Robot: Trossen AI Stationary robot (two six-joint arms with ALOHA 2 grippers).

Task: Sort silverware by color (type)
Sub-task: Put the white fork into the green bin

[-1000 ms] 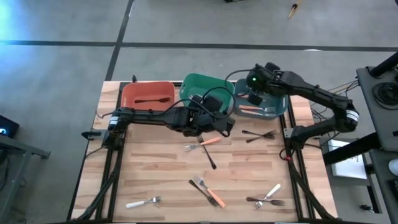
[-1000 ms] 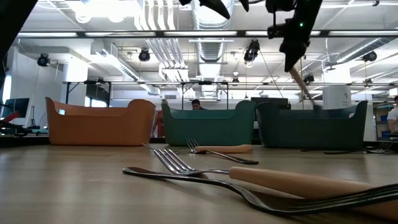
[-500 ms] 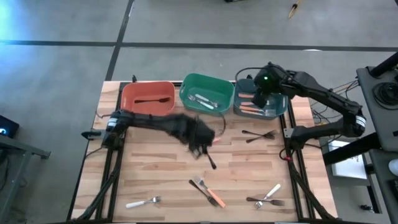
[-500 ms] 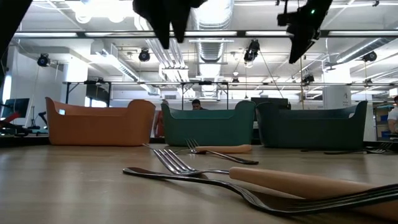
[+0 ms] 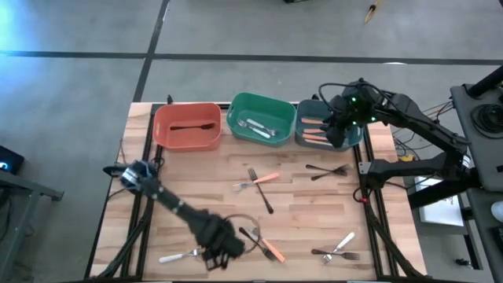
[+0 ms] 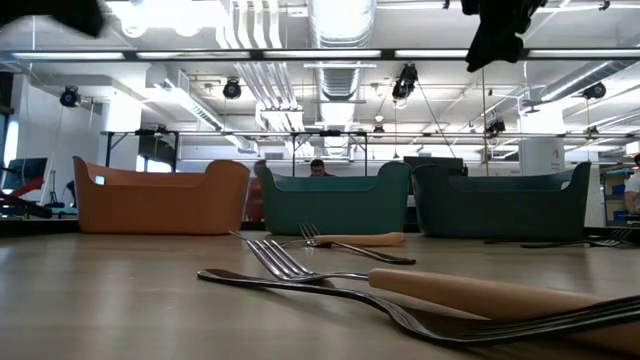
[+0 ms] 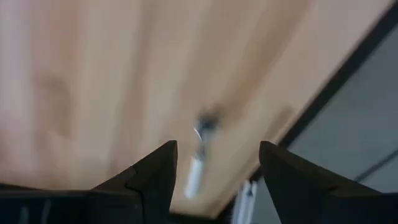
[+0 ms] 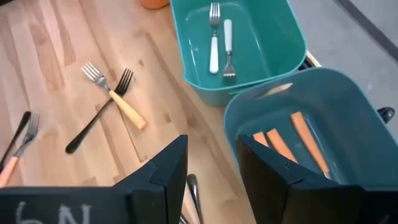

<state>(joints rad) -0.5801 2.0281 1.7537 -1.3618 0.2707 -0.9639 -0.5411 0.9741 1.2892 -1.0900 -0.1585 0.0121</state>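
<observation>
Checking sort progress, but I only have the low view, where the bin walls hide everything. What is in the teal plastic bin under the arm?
Observer: Orange-handled metal forks lie in the teal plastic bin, at least two.
Operator: Is that arm's gripper holding anything?
Observer: No, the right gripper hangs open and empty above that bin.
Operator: Where is the other arm?
Observer: The left gripper, open, is over the front of the wooden table, beside a white-handled fork.
</observation>
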